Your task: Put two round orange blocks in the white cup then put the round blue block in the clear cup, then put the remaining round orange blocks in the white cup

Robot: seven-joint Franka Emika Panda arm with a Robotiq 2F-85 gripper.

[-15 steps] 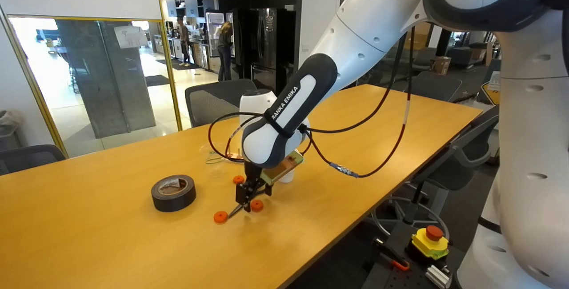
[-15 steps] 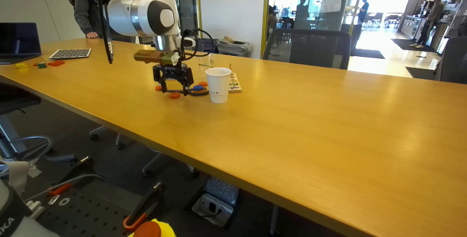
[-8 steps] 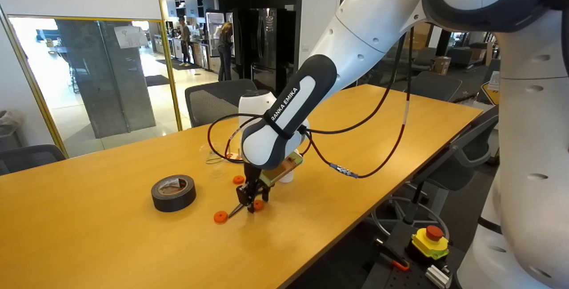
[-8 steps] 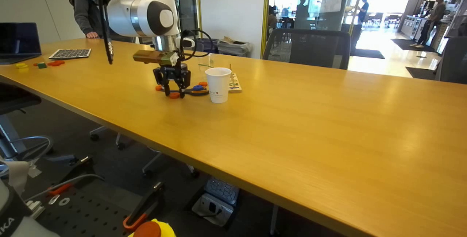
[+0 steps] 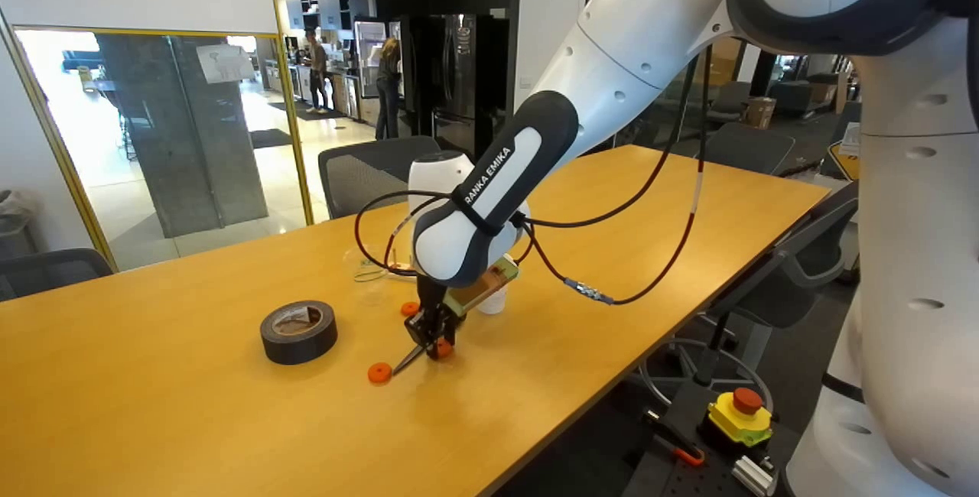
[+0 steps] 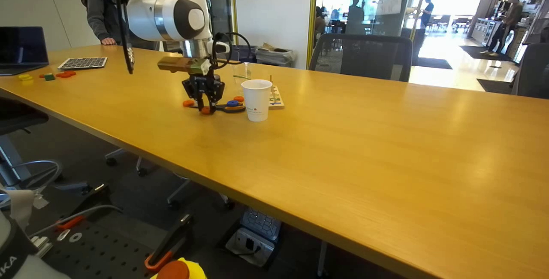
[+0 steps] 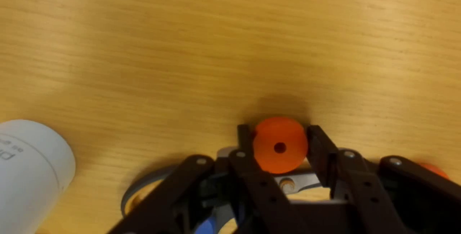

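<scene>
The black two-finger gripper (image 7: 280, 139) is clamped on a bright orange, flat round block (image 7: 266, 151) with a hole through its centre. The fingers bear on opposite sides of the rim: the natural hold for a disc. Whether it is clear of the pale wooden table (image 5: 229, 420) cannot be established. Just beside it, partly hidden by the gripper, lie dark-handled metal scissors (image 7: 304, 181); a vertical lift is advised, since a sideways one could drag them.

A tapered white paper cup (image 6: 257, 101) stands upright near the gripper, mouth up, presumably for a short carry. Its contents are out of sight. A small blue round block (image 6: 233, 103) lies at the scissors' handles; on or behind them cannot be told. Beyond it is a second orange round block (image 6: 239, 98); a third orange round block (image 5: 380, 373) lies at the blade tips. With the blue piece outside its cup, the piece in hand is judged one of the first orange pair.

Farther off, well apart from the white cup, is a colourless see-through cup (image 6: 242, 72), presumably reserved for the blue piece. A dark roll of tape (image 5: 298, 332) lies aside, with no evident part in the work.
</scene>
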